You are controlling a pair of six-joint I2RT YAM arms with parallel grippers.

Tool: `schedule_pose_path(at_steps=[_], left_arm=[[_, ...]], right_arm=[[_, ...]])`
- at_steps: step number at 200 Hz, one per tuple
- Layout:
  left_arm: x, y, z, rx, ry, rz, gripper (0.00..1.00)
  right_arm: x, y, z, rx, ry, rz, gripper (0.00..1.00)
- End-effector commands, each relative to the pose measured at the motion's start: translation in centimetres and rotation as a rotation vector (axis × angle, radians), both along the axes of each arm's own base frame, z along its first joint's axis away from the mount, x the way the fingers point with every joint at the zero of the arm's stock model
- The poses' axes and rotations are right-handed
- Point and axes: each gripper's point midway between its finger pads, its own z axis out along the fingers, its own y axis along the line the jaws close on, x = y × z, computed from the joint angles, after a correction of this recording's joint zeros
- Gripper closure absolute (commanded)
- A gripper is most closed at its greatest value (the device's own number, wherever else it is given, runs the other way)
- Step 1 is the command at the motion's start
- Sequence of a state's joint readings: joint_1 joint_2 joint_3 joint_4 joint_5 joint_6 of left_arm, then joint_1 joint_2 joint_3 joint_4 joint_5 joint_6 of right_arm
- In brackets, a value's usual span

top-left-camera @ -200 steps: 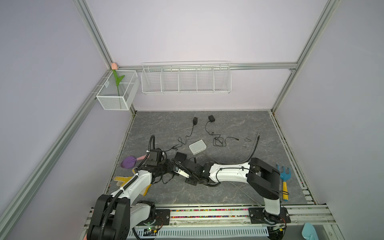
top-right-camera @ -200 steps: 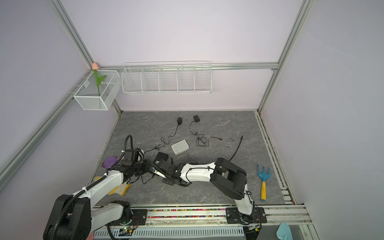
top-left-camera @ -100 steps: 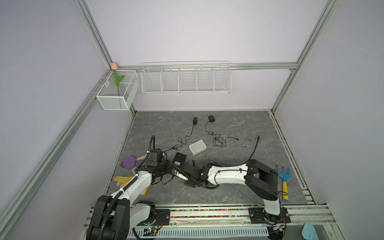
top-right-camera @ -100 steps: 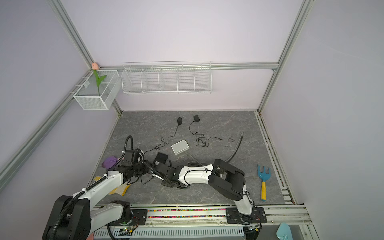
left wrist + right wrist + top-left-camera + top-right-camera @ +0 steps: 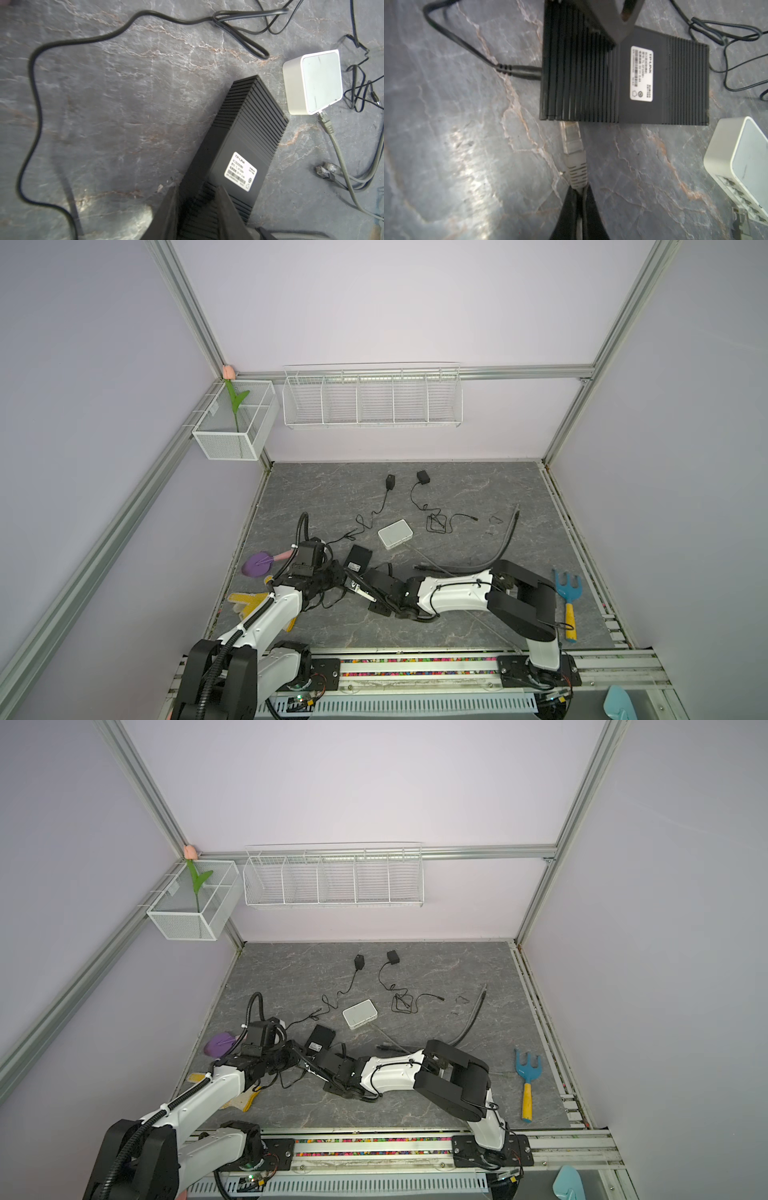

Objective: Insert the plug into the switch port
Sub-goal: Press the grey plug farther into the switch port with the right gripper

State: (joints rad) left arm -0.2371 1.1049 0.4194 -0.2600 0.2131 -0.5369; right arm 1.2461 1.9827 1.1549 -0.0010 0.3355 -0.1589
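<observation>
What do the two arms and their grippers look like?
The left arm and right arm have white shells, black joints and thin black cables. A black ribbed hose loops at the left wrist. The left gripper and right gripper have dark tapered fingers.

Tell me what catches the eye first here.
At the front left of the table, the left gripper clamps a black switch while the right gripper pinches a grey plug, its tip at the switch's edge. A white box sits just behind, among loose black cables.
</observation>
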Motion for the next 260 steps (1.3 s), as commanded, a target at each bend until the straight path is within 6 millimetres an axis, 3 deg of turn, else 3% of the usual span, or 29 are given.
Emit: schedule_pose_path(at_steps=[1,81,154,183,260], left_arm=[[-3.4,-3.1,-0.9,-0.117,0.113,-0.124,0.69],[-3.2,-2.6,-1.1,-0.091,0.118,-0.106,0.68],[-3.3,-3.3,-1.2,-0.114,0.123,-0.138,0.67],[-3.6,-3.8,-1.3,-0.124,0.138,-0.162,0.67],[-3.9,-4.7,-1.5,-0.153,0.151,-0.208,0.66]], right_arm=[[1.3,6.2,8.8,0.407,-0.113,-0.013,0.94],[-0.3,5.5,10.5,0.486,-0.111,0.02,0.94],[-1.9,7.1,8.9,0.466,-0.073,0.134,0.94],[-2.0,7.8,8.4,0.48,-0.092,0.19,0.94],[-1.0,8.5,10.2,0.611,-0.063,0.281,0.94]])
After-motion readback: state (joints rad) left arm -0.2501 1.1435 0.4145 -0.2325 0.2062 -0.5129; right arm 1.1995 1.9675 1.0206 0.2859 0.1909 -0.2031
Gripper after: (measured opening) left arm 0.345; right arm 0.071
